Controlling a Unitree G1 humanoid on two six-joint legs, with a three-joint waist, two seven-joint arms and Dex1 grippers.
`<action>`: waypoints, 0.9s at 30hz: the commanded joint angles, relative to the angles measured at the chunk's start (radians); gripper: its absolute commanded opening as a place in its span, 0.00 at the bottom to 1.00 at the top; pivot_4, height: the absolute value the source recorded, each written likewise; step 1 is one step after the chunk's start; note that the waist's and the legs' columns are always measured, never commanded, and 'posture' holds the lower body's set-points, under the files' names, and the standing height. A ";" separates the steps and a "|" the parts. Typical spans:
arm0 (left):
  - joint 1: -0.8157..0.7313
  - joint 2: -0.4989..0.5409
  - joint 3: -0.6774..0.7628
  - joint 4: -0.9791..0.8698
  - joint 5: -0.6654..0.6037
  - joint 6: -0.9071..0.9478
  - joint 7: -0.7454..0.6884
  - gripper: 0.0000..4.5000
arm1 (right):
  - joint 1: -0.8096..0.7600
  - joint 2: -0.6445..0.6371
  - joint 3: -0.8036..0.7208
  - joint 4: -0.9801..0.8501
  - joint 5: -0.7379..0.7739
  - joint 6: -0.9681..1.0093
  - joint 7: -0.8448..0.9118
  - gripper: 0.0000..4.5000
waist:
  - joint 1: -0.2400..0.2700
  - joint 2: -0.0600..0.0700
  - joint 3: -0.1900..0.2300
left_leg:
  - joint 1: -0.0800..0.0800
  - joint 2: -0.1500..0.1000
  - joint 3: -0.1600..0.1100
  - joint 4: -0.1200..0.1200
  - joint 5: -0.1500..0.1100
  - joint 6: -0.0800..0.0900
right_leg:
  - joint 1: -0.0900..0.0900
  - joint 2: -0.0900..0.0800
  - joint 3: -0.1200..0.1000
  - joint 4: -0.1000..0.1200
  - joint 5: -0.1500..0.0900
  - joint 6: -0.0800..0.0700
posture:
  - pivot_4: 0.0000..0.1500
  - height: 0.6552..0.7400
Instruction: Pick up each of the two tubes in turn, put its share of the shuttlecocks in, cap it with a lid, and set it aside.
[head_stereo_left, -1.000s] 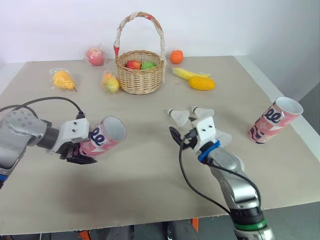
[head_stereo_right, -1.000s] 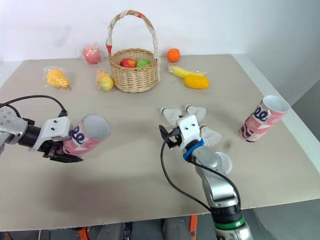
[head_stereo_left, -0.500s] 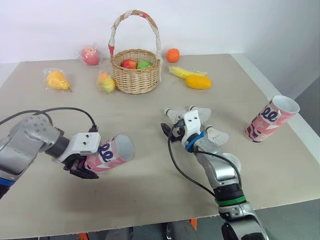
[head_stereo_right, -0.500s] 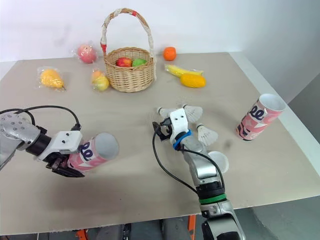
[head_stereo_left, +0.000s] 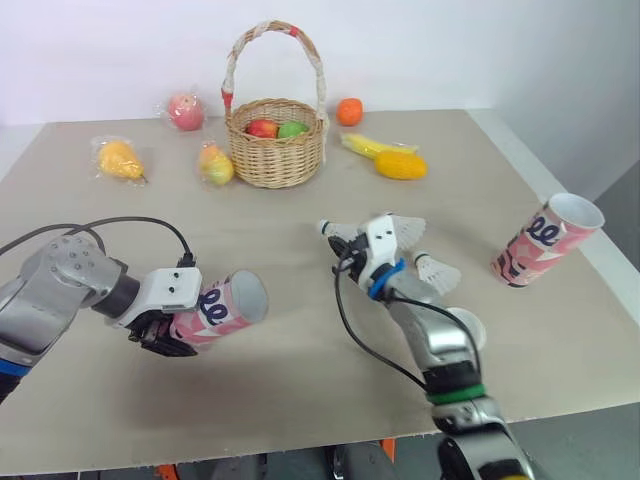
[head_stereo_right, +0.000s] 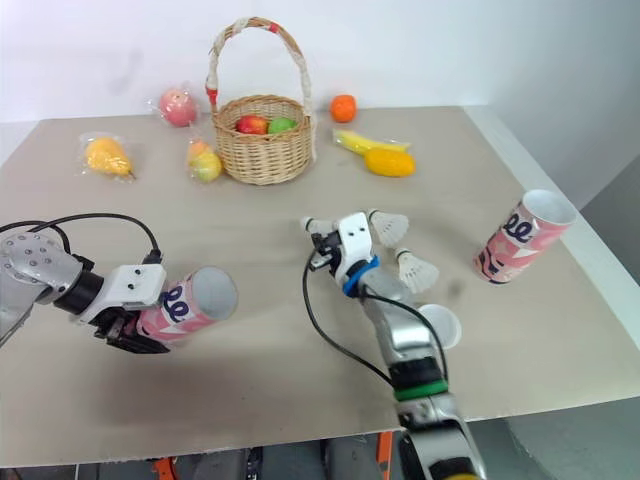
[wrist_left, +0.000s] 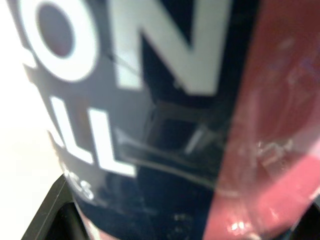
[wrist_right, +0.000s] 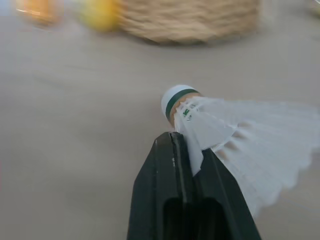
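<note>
Pink tube (head_stereo_left: 225, 308) held tilted, mouth open; second tube (head_stereo_left: 545, 240) far right; shuttlecocks (head_stereo_left: 437, 272) between.

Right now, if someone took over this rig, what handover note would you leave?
Left gripper: shut on a pink tube, held tilted, mouth toward the right arm.
Right gripper: shut on a shuttlecock by its feathers.
Two more shuttlecocks lie loose on the table; a white lid sits beside the right arm; the second tube is near the table's right edge, capped.
Done: first tube and shuttlecock picked up. Left: fill the held tube, cap it, set it aside.
</note>
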 joint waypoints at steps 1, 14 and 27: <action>-0.034 0.000 0.019 0.020 0.031 0.002 0.028 0.72 | -0.004 -0.108 0.003 -0.320 0.213 0.113 0.207 0.01 | -0.001 0.001 0.000 | 0.000 0.000 0.000 0.000 0.000 0.000 | 0.000 0.000 0.000 0.000 0.000 0.000 | 1.00 1.00; -0.085 -0.073 -0.020 0.031 0.044 0.027 0.033 0.72 | -0.152 -0.200 0.272 -0.302 0.092 0.099 0.343 0.01 | -0.003 0.000 0.000 | 0.008 0.002 0.002 0.007 0.001 0.000 | 0.002 0.005 0.002 0.014 -0.003 0.000 | 1.00 1.00; -0.049 -0.081 -0.019 0.010 0.032 0.043 0.042 0.72 | -0.025 -0.170 0.070 -0.490 0.302 0.273 0.229 0.73 | -0.001 -0.001 0.000 | 0.007 0.001 0.002 0.009 0.001 0.000 | 0.002 0.003 0.002 0.014 -0.004 0.001 | 1.00 1.00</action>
